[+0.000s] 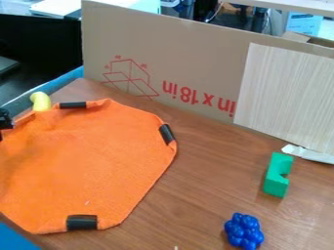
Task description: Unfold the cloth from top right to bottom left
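The gripper sits at the left edge of the view, by the upper left part of the orange cloth; whether it is open or closed, or has cloth in its grip, I cannot tell. From there the cloth lies to the right and down toward the camera, on the left half of the table. Its left side runs out of view, so I cannot settle its long axis. It looks mostly spread, with soft rumples near the gripper, and I judge the unfolding well along. What the next move turns on is that the gripper is nearer the upper left edge than the upper right one: any pull toward the bottom left from here should run down the cloth's left side, while work on the upper right edge would mean crossing over first. Close to the gripper, a yellow object stands by the cloth's far edge and could get dragged. Well apart to the right are a green block and a blue cluster.
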